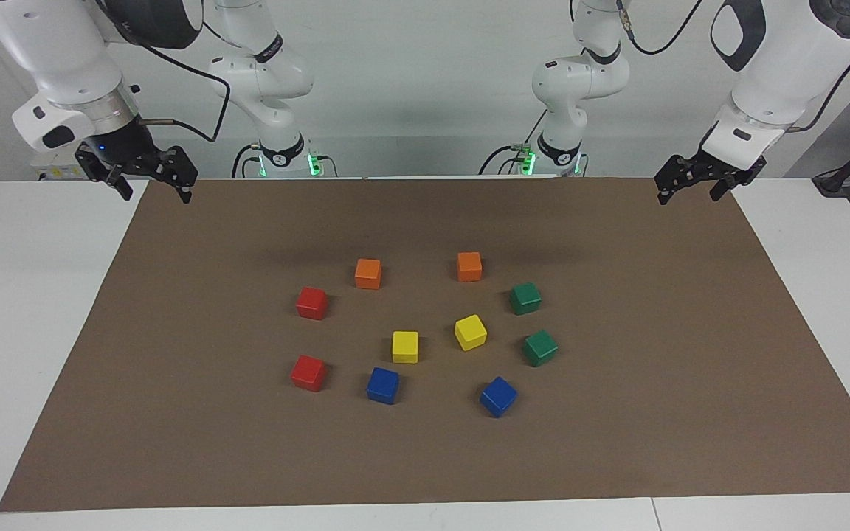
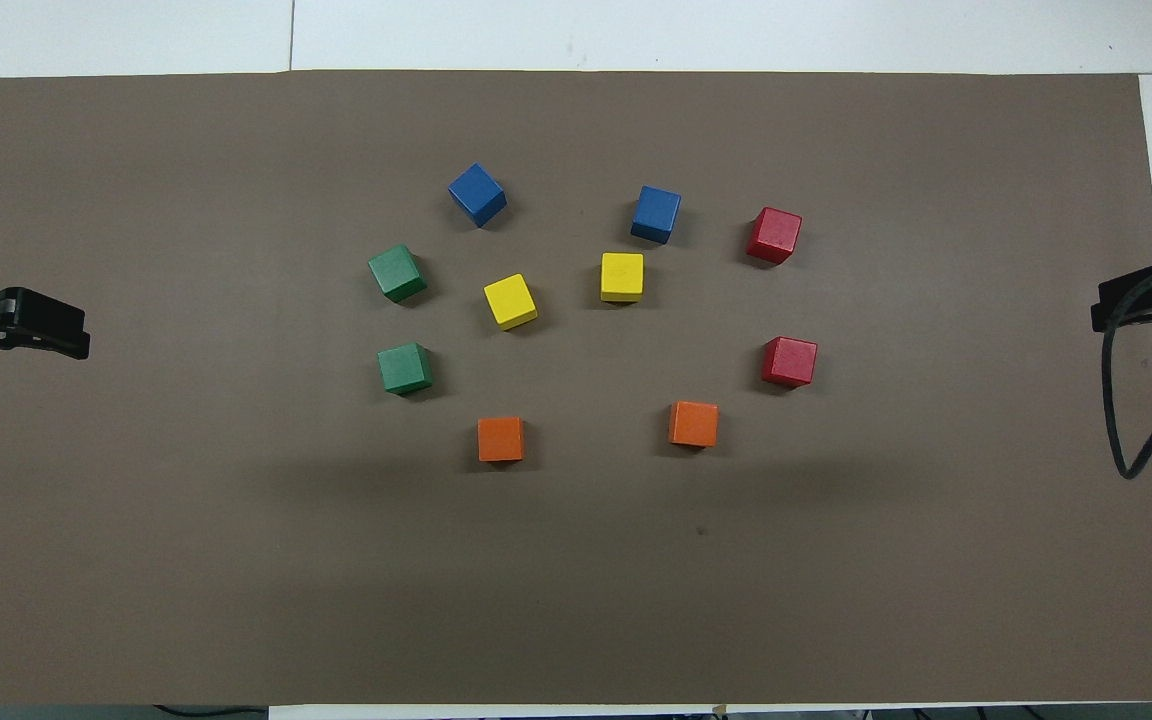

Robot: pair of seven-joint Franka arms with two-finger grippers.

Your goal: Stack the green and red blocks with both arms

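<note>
Your right claw (image 1: 150, 184) hangs open and empty over the brown mat's (image 1: 174, 354) short side. Send it to the two glossy red cubes (image 1: 312, 303) (image 1: 308, 372) at its end of the tabletop, squaring the fingers to one cube's flat sides. Your left claw (image 1: 690, 188), equally open and empty, takes the two dark green cubes (image 1: 524, 298) (image 1: 540, 348), which sit slightly turned.

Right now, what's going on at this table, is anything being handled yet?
Nothing is held. The left claw and right claw both hang open over the middle of the mat's short sides. The two green blocks lie toward the left arm's end, the two red blocks toward the right arm's end, all unstacked. Orange, yellow and blue cubes sit between them.
</note>
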